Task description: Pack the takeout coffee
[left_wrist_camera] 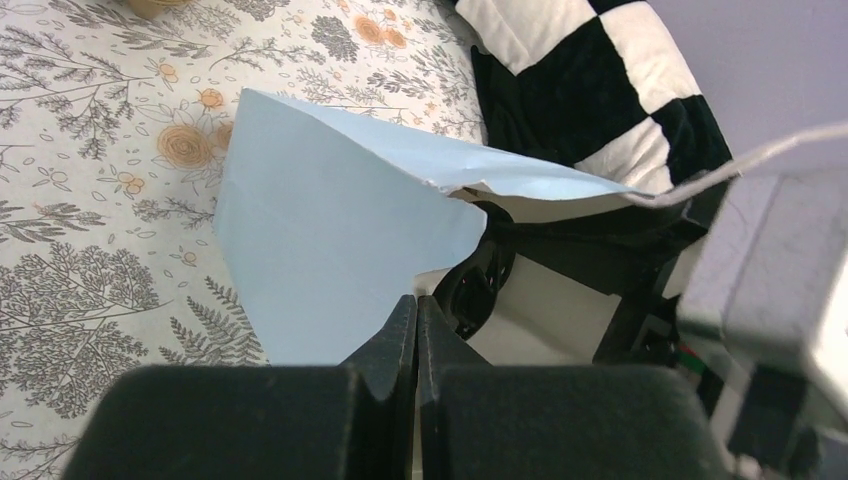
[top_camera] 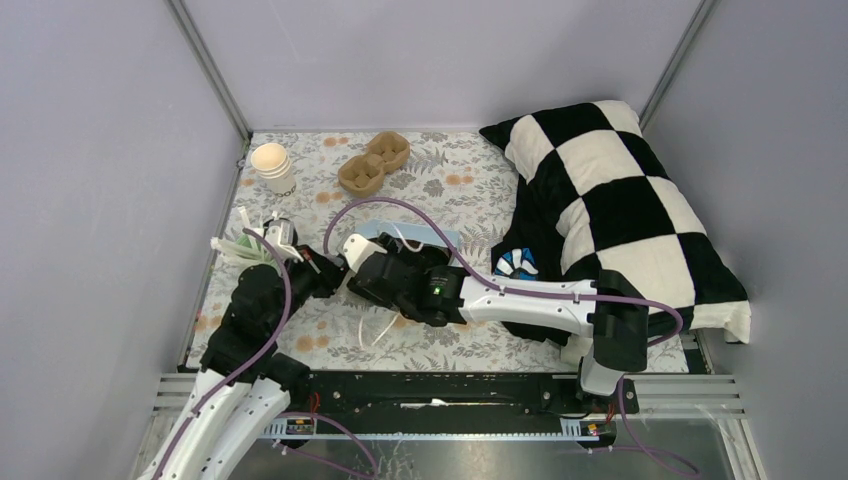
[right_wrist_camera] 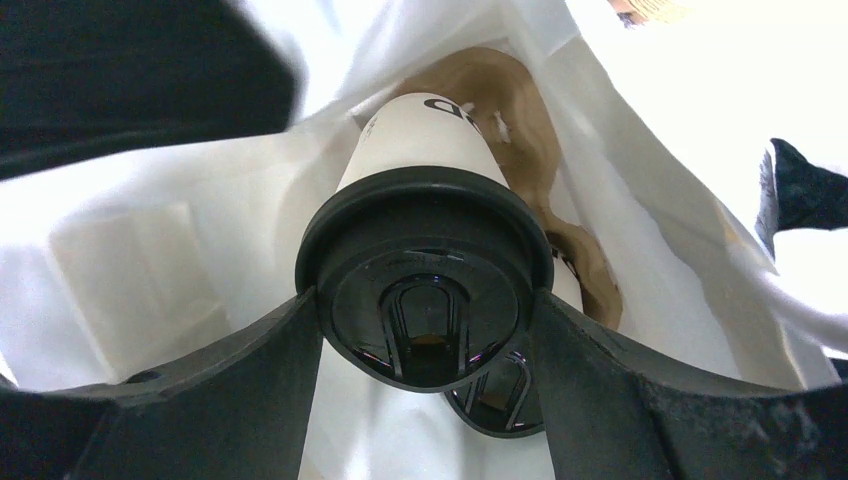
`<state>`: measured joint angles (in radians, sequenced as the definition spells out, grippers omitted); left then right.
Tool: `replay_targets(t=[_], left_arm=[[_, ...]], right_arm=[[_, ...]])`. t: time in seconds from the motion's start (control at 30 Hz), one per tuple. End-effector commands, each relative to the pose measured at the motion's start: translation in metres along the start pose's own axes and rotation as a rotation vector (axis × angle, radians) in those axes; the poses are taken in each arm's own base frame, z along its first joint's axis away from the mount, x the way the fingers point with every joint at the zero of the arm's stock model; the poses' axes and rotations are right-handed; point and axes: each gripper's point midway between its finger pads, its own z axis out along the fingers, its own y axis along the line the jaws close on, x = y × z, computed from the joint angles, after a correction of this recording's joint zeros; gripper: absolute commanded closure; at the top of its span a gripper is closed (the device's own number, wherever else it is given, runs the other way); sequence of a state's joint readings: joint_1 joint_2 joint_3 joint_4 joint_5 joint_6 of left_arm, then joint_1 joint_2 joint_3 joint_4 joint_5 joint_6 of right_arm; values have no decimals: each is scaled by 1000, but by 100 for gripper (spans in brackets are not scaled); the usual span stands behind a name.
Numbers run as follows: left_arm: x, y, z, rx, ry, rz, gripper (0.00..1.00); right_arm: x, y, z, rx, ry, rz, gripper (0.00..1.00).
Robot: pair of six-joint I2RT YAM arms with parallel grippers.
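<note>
Deep inside the bag, the right gripper has its jaws spread wide and clamped on the black lid of a white cup. A second lid peeks out just beneath, so both coffees look bagged and only the lowering and release are left. The left gripper is pinched tight on the bag's blue edge.

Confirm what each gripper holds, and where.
Left gripper: blue bag, at its rim. Right gripper: coffee cup, by its black lid, inside the bag.
</note>
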<state>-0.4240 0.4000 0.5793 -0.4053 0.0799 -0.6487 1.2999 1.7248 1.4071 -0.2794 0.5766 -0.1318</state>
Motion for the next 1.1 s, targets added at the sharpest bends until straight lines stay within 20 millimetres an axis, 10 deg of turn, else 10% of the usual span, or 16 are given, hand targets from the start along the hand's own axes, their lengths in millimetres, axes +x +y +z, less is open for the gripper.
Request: replay_targets(t=[0.0,1.07], left_arm=[[-10,-21,-12,82,-16,-12,100],[1,-8,-27,31,-5,-22,100]], right_arm=[[-14,-32,-13,111,-24,81,57],[-18,-8,28,7,-74,234,59]])
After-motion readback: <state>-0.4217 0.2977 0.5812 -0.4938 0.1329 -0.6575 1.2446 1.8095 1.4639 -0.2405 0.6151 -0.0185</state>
